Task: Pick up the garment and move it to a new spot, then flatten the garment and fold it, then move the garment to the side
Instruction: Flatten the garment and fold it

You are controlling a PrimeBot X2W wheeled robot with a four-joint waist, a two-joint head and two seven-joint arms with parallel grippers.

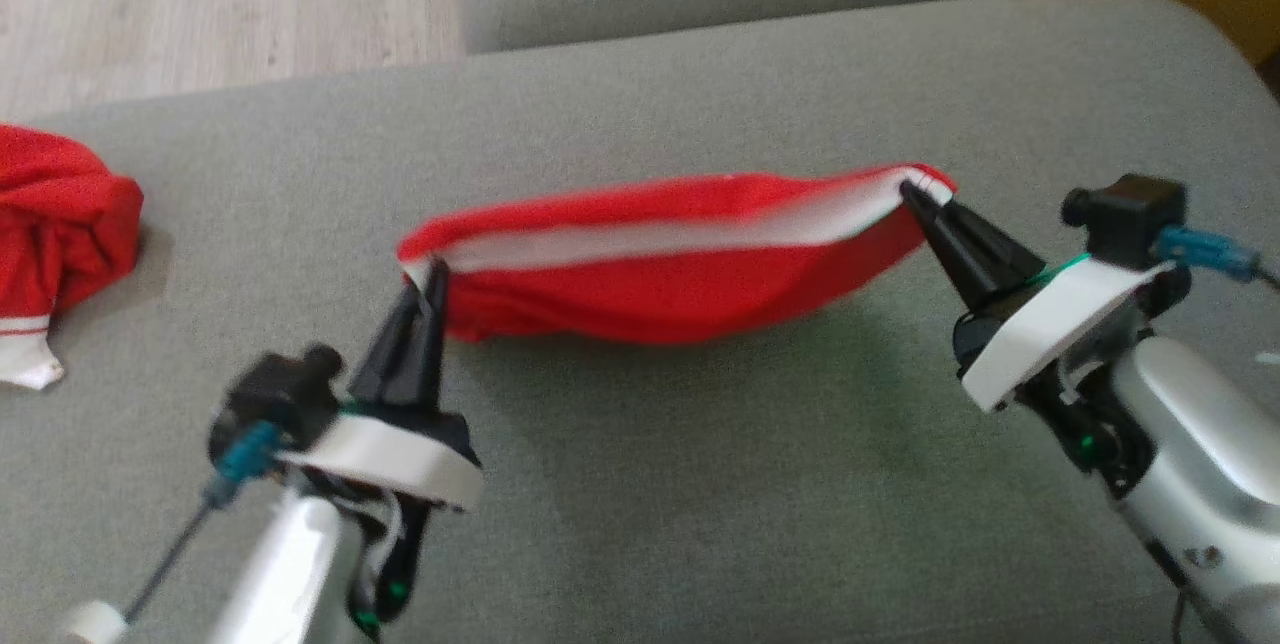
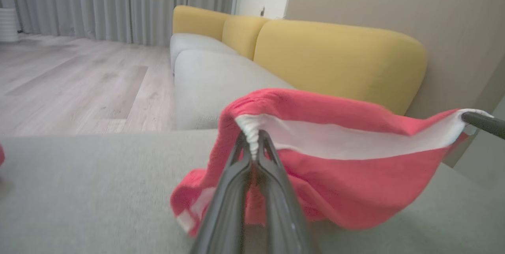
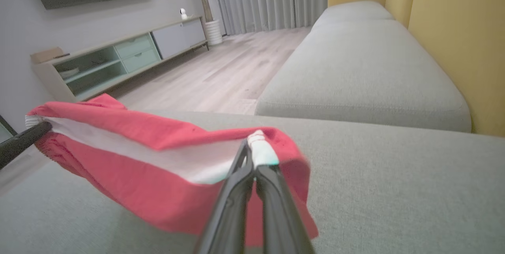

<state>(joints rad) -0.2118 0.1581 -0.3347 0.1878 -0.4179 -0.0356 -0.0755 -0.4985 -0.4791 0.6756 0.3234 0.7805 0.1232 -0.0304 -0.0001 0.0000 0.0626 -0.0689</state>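
- The garment (image 1: 60, 214), a red jersey, lies crumpled at the far left of the grey sofa cushion (image 1: 700, 484). A white part with striped trim pokes out at its lower edge. It is well apart from both grippers.
- The left gripper (image 1: 430, 274) is clenched on one end of the white band (image 1: 650, 239) of a different red cloth (image 1: 660, 299).
- The right gripper (image 1: 912, 192) is clenched on the band's other end, so that cloth sags between them.
- The jersey looks light, soft and limp, likely to bunch and droop when lifted.
- It is probably best pinched at two spread points, such as the shoulders or hem corners.
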